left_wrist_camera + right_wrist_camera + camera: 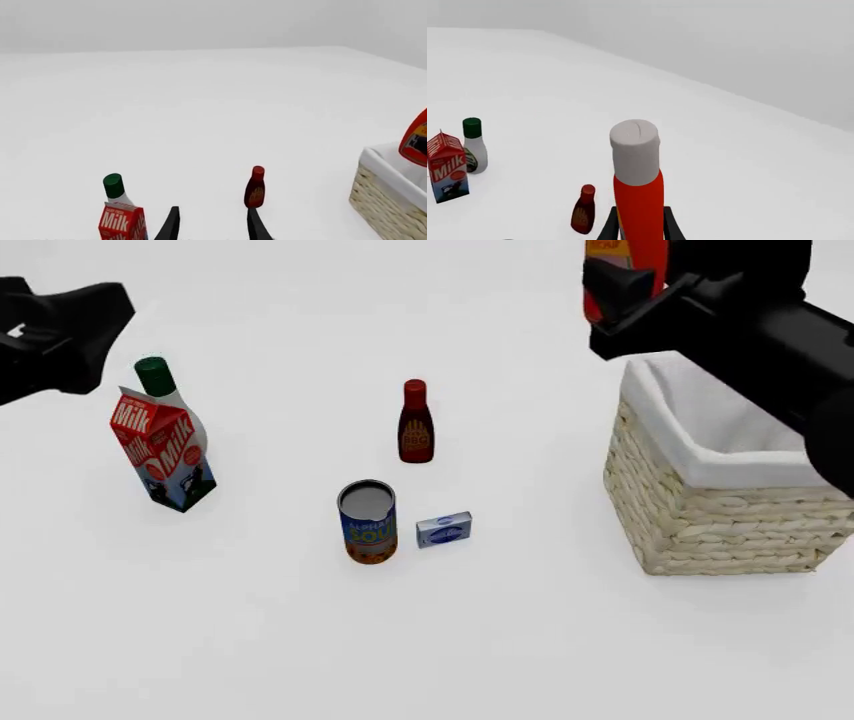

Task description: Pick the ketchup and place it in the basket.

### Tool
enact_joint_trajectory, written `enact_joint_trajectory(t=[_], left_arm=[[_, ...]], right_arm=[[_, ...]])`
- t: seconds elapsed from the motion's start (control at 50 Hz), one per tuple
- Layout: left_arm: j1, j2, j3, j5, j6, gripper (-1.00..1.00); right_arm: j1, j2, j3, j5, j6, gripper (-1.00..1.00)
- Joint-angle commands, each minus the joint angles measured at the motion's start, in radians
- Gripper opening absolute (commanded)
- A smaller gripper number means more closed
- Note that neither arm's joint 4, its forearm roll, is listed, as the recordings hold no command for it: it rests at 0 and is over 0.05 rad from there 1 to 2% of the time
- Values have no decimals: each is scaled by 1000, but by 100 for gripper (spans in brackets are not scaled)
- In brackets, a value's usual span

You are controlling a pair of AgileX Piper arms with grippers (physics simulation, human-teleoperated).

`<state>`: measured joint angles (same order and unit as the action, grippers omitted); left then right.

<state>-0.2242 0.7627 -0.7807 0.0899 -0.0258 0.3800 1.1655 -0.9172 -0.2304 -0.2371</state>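
Gripping the ketchup (pixel 638 200) upright by its body, the right gripper (pixel 639 222) jaws are clamped on it, lifted clear near the basket (pixel 721 510) rim so it can be lowered in; left gripper (pixel 212 225) jaws are spread, nothing held

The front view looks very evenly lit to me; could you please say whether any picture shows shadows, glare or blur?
Front view: flat light, almost no shadow under the can or basket, no glare. Right wrist view: the ketchup in the right end effector is sharp, as is the background. Left wrist view: equally crisp, shadowless.
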Motion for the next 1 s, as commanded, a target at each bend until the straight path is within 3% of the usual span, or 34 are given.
enact_joint_trajectory(t=[0.02,0.24,0.34,0.84,1.0], left_arm=[[21,-1,17,-15,1,100],[18,10,26,-32,1,100],[13,16,23,-37,0,100],[0,35,37,-65,-9,100],[-3,40,37,-71,-11,100]], right_arm=[[-76,-20,14,-11,21,-100],[-164,-22,33,-23,34,-100],[-243,-8,34,-41,48,-100],[-389,0,45,-29,77,-100],[-426,0,70,-38,111,-100]])
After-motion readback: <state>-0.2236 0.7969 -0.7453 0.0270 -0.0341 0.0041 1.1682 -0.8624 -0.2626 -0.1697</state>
